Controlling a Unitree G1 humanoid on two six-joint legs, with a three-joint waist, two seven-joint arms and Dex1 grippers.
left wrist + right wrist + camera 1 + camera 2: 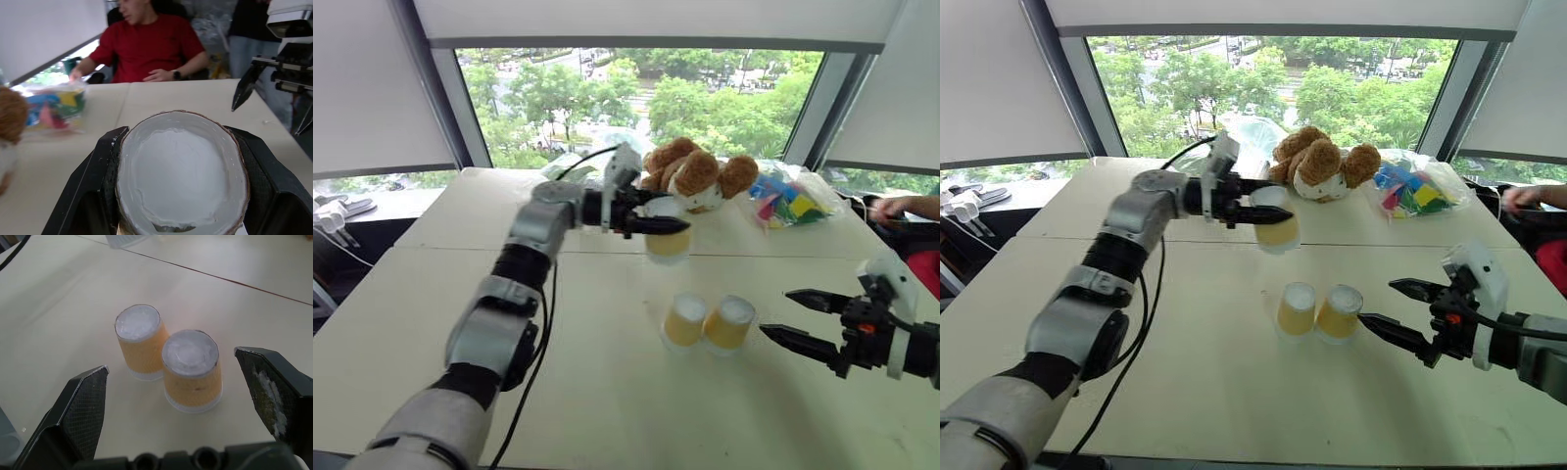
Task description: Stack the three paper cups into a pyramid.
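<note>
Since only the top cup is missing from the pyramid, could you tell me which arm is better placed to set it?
Left: the left gripper holds the third cup above the two upside-down cups; the right gripper is open, empty.

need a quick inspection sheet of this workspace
surface: pale tables pushed together, seam between them
job's things: two cups upside down, side by side; third cup held above the table
clutter: teddy bear, bag of coloured blocks
grippers: left gripper shut on third cup; right gripper open beside the pair
cables: black cable along left arm
surroundings: window, trees, a seated person
</note>
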